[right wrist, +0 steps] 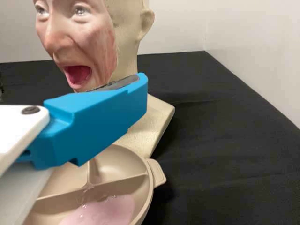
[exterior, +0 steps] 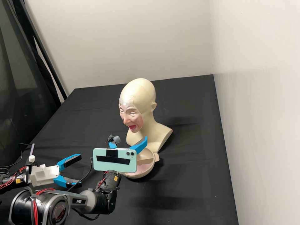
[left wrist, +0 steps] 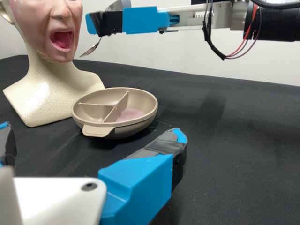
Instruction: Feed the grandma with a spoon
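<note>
Right pincer (left wrist: 105,22) grips the spoon (left wrist: 90,48) just short of grandma (exterior: 139,103), her mouth open (spoon's load unclear); left pincer (exterior: 78,170) gapes well apart from her; the final reach seems left

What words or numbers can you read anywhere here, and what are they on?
One word here can be quoted for sure.
Small white print on the grey arm link: "PIPER".
Yellow sticker on an arm joint: too small to read.
Phone, bowl and mannequin head: no writing visible on them.
</note>
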You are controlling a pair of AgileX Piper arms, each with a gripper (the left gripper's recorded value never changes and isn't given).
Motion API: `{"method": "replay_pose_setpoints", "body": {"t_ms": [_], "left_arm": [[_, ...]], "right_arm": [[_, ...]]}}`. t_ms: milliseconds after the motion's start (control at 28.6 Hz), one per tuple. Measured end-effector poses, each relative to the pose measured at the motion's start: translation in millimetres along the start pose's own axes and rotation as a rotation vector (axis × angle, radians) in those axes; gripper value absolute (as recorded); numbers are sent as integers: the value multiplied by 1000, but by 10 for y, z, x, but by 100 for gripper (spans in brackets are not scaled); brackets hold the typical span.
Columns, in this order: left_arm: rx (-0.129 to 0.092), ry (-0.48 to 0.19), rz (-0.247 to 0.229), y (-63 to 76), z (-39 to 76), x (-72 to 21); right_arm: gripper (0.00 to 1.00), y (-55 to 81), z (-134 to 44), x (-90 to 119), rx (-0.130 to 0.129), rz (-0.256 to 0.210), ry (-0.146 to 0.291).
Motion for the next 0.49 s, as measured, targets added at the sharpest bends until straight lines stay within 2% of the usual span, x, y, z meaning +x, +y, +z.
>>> {"method": "replay_pose_setpoints", "body": {"t_ms": [489], "left_arm": [[0,-1,0,0,0,0]], "right_arm": [[0,-37,36,-50,2,-12,-13]]}}
